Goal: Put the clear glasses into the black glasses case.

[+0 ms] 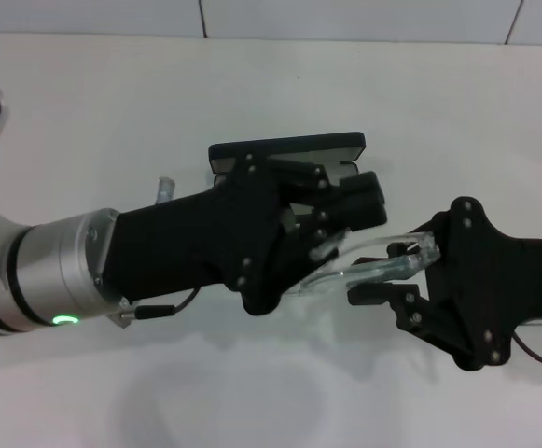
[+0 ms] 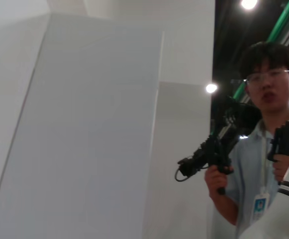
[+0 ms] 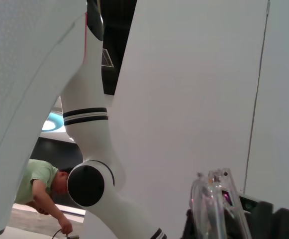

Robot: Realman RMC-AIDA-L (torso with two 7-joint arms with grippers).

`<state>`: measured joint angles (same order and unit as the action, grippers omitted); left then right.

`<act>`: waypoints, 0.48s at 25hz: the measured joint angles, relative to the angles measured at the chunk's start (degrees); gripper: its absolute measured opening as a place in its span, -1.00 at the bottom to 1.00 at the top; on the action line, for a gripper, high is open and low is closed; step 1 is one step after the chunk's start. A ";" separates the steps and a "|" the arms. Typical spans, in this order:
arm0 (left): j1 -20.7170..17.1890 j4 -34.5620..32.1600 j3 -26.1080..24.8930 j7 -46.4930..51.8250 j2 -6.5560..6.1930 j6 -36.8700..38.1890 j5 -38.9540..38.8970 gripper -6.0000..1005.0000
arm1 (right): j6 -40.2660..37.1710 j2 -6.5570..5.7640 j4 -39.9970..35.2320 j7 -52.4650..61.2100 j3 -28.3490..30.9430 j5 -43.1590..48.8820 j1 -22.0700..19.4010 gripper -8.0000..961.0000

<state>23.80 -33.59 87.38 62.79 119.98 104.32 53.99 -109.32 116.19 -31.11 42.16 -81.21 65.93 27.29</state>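
Right gripper (image 1: 396, 273) pinches the transparent plastic clear glasses (image 1: 364, 266); left gripper (image 1: 331, 219), I judge, is above the rectangular hard-shell black glasses case (image 1: 286, 149) on the table

The left gripper (image 1: 331, 238) apparently hides most of the black glasses case (image 1: 287, 149).

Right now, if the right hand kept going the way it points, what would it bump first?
Probably the left hand. The right hand, holding the clear glasses, points straight at it, though depth is unclear.
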 joint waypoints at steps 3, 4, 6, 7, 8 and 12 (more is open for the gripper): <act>0.04 -0.30 0.78 -0.01 -0.05 0.00 -0.17 -0.84 | 0.13 0.00 0.00 0.07 0.00 -0.01 0.02 -0.87; 0.04 -0.38 0.85 -0.01 -0.05 0.00 -0.21 -0.84 | 0.13 0.00 0.00 0.08 0.00 -0.01 0.04 -0.87; -0.09 -0.65 0.89 0.01 -0.05 0.00 -0.21 -0.84 | 0.14 0.00 0.00 0.09 0.00 -0.01 0.09 -0.87; -0.17 -0.76 0.90 0.01 -0.04 0.00 -0.21 -0.84 | 0.15 0.00 0.00 0.10 0.00 -0.01 0.11 -0.87; -0.24 -0.83 0.92 0.02 -0.02 0.00 -0.22 -0.84 | 0.17 0.00 0.00 0.10 0.00 -0.01 0.12 -0.87; -0.40 -0.87 0.97 -0.01 0.02 0.01 -0.77 -0.84 | 0.20 0.00 0.00 0.14 -0.13 -0.04 0.13 -0.87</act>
<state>23.41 -34.46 88.36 62.78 120.01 104.33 53.22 -109.12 116.19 -31.11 42.30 -81.34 65.89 27.42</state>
